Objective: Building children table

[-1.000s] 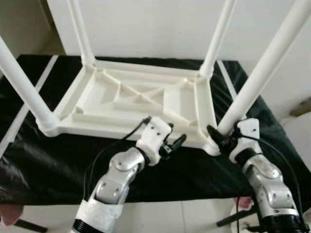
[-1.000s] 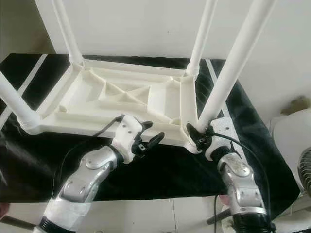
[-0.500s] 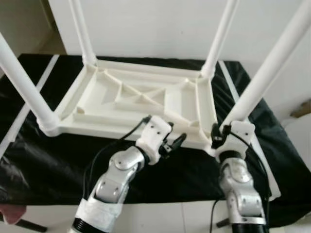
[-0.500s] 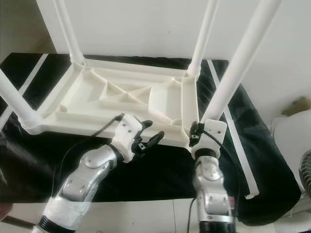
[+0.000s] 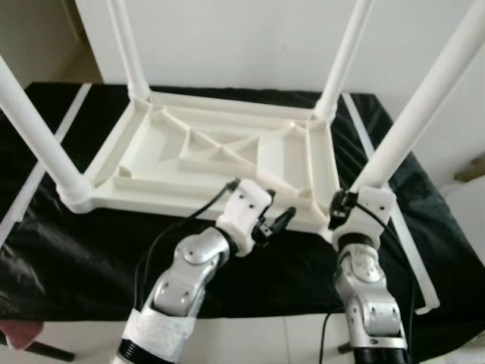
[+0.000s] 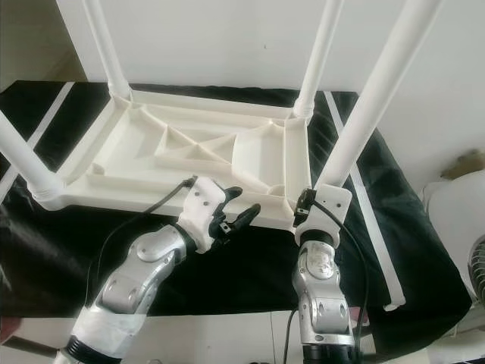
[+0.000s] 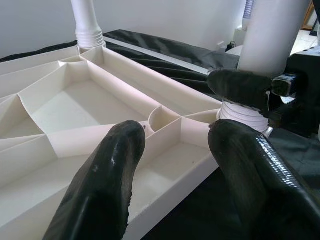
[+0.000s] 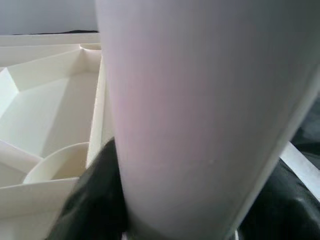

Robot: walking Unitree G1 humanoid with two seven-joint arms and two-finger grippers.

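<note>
— Since a second ago our right arm has swung in from the lower right corner and now rises nearly straight up at lower centre-right; the left arm has barely shifted, hasn't it?

— Agreed. We see the right gripper (image 6: 307, 206) at the base of the near right leg (image 6: 375, 95), wrist bent forward, and in the right wrist view that leg sits between the two black fingers (image 8: 92, 200), pressed against both. So we call it closed around the leg.

— And our left gripper (image 5: 274, 222)?

— It reaches up from the lower left, elbow bent, forearm angled toward the middle. Its fingers (image 7: 107, 185) stand apart, holding nothing, hovering just over the near edge of the upturned table top (image 5: 220, 155).

— Where does the table lie?

— Centre of the frame, upside down on the black cloth (image 5: 76, 250), ribbed underside up. Behind our grippers, the near left leg (image 5: 34, 129) rises at the left edge, and the two far legs (image 5: 129, 49) (image 5: 345, 53) stand at the upper left and upper right against the white wall (image 5: 235, 42).
</note>
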